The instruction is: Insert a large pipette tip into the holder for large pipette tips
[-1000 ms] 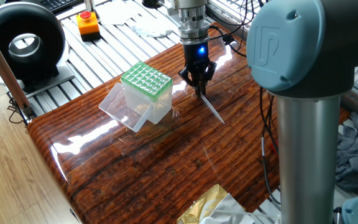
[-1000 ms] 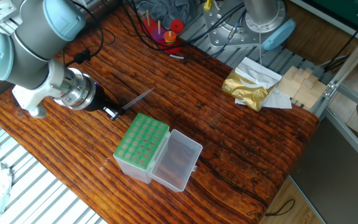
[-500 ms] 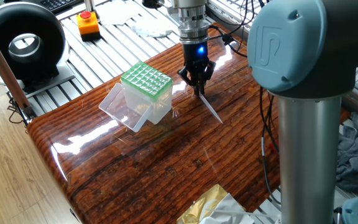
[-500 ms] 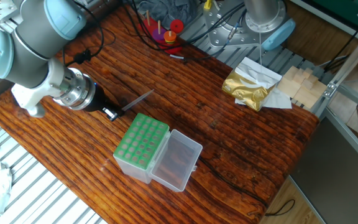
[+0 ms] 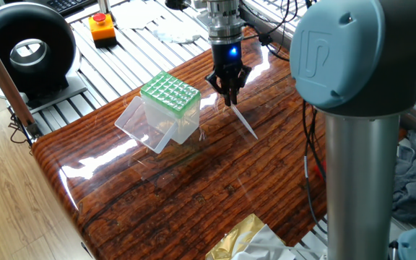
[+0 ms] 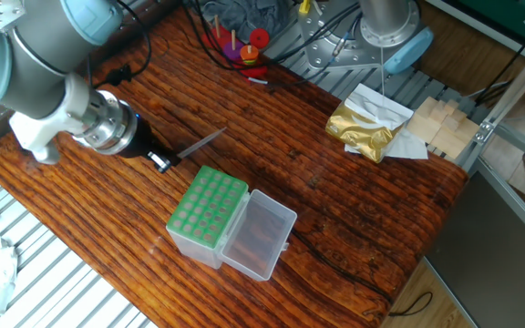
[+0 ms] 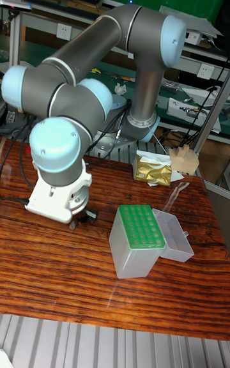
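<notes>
the table [image 5: 193,180] is seen by one fixed view from high up at one corner, looking down and across it, with the arm's column close in the right foreground. the table [image 6: 354,182] is viewed from the opposite side, steeply downward and from farther off, by the other fixed view. a lower, downward-slanting look over the near edge of the table [image 7: 96,278] toward the far shelves is given by the tall fixed view. the green-topped box [image 5: 169,97] [image 6: 210,215] [image 7: 137,239] is shared by all three.
</notes>
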